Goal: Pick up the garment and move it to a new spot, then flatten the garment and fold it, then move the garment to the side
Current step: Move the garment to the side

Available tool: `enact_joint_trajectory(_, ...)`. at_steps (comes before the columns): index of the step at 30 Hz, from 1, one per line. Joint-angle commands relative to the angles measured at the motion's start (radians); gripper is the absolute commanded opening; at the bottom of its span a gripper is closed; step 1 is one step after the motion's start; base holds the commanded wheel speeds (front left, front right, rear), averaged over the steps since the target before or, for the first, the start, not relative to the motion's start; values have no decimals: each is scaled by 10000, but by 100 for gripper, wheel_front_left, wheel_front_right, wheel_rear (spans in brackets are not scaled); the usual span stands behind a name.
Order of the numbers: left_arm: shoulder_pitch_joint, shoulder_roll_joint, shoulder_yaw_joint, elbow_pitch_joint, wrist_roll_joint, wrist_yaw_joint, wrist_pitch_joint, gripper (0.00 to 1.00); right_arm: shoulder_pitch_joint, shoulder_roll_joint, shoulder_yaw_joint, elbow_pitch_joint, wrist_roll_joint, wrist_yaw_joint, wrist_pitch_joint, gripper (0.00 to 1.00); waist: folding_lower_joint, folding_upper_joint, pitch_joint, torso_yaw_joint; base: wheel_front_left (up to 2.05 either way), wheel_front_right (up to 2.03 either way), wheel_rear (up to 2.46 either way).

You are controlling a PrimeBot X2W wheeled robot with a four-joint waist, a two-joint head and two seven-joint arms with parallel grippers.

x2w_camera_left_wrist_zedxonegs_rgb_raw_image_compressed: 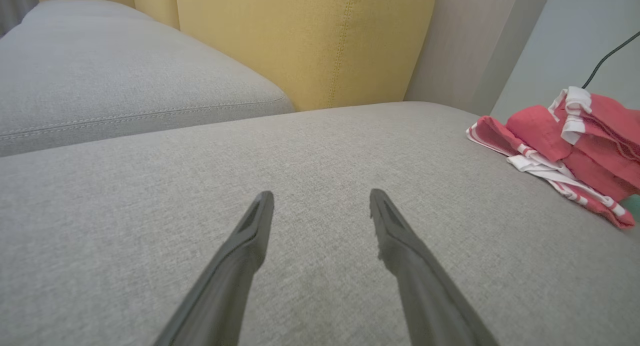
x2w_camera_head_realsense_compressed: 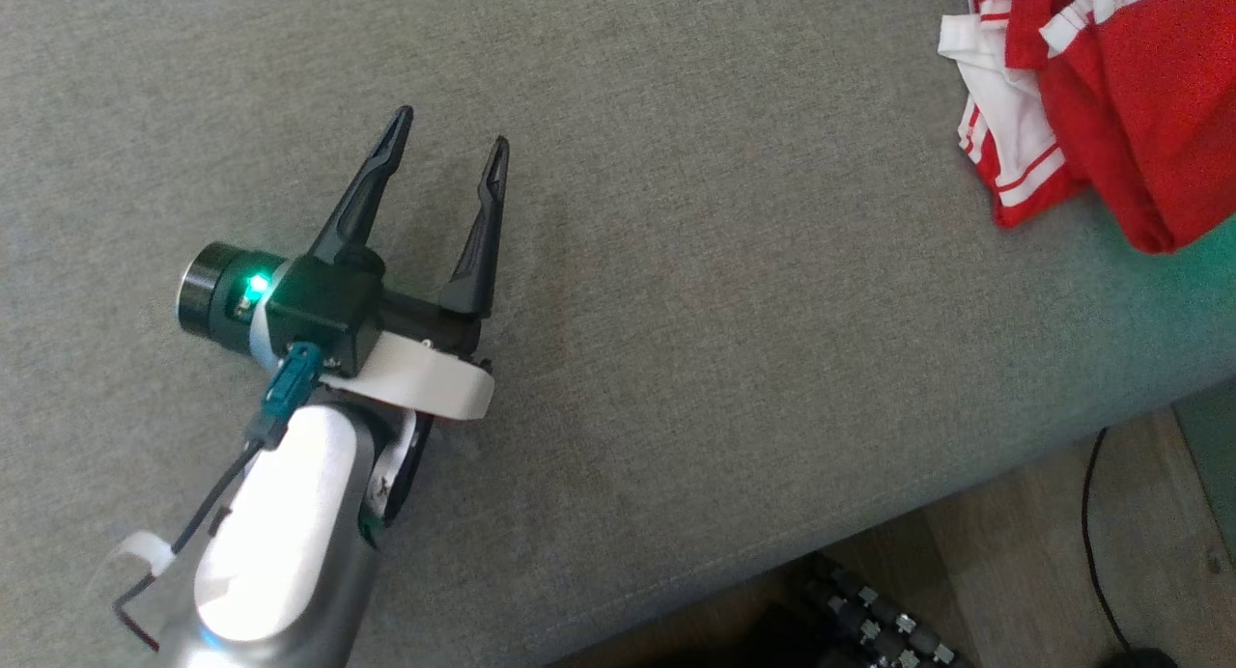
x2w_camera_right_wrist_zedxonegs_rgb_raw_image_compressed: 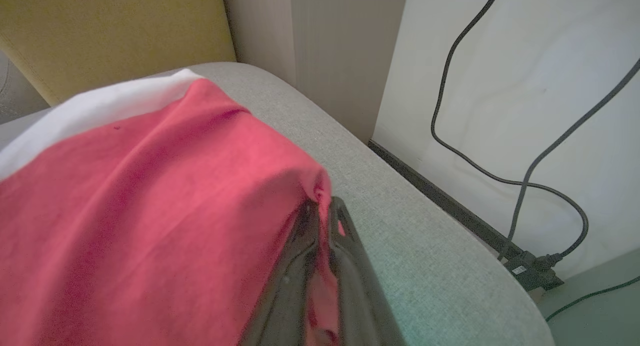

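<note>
The garment point(x2w_camera_head_realsense_compressed: 1110, 79) is red with white stripes and lies bunched at the far right of the grey sofa cushion point(x2w_camera_head_realsense_compressed: 724, 292). In the left wrist view the garment point(x2w_camera_left_wrist_zedxonegs_rgb_raw_image_compressed: 565, 151) sits off to the right. My left gripper point(x2w_camera_head_realsense_compressed: 449, 147) hovers open over bare cushion, well left of the cloth; its left gripper point(x2w_camera_left_wrist_zedxonegs_rgb_raw_image_compressed: 320, 201) jaws stand wide with nothing between them. In the right wrist view my right gripper point(x2w_camera_right_wrist_zedxonegs_rgb_raw_image_compressed: 325, 206) is shut on a pinched fold of the garment point(x2w_camera_right_wrist_zedxonegs_rgb_raw_image_compressed: 150, 206), which drapes up and to the left of the fingers.
Yellow back cushions point(x2w_camera_left_wrist_zedxonegs_rgb_raw_image_compressed: 300, 41) rise behind the seat. The cushion's front edge point(x2w_camera_head_realsense_compressed: 869, 523) drops to a wooden floor point(x2w_camera_head_realsense_compressed: 1043, 571). Black cables point(x2w_camera_right_wrist_zedxonegs_rgb_raw_image_compressed: 525, 181) hang along the pale wall beside the sofa's right end.
</note>
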Motion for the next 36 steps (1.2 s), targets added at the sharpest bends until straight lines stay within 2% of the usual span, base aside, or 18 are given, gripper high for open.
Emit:
enact_joint_trajectory(1,-232,117,216,-291,40,-58,29,100,-64,-183,125,-119,7,-9,-183,100,-1,0,-35,41,0,0,0)
enact_joint_trajectory(6,-113,83,208,-112,-116,-41,-77,100,130,-161,301,18,47,-9,-649,100,-1,0,-327,102,0,0,0)
enact_joint_trajectory(10,104,37,252,31,-264,42,-194,100,627,-161,482,-487,80,-9,-1170,100,-1,0,-752,146,0,0,0)
enact_joint_trajectory(13,336,6,328,94,-379,153,-276,100,1260,-29,702,-1420,59,-9,-1561,100,-1,0,-1160,227,0,0,0)
enact_joint_trajectory(14,514,-11,406,118,-465,244,-321,100,1788,115,788,-2205,33,-9,-1700,100,-1,0,-1457,316,0,0,0)
enact_joint_trajectory(17,795,-40,549,118,-608,392,-376,100,2663,465,858,-3530,-157,-9,-1713,100,-1,0,-1910,515,0,0,0)
enact_joint_trajectory(26,1686,-77,1067,4,-1027,844,-453,100,5041,2100,1056,-7749,-1135,-9,-596,100,-1,0,-3059,1550,0,0,0)
enact_joint_trajectory(36,2568,63,1585,-152,-1299,1212,-475,100,6258,2959,1863,-9613,-1771,-9,201,100,-1,0,-3883,2628,0,0,0)
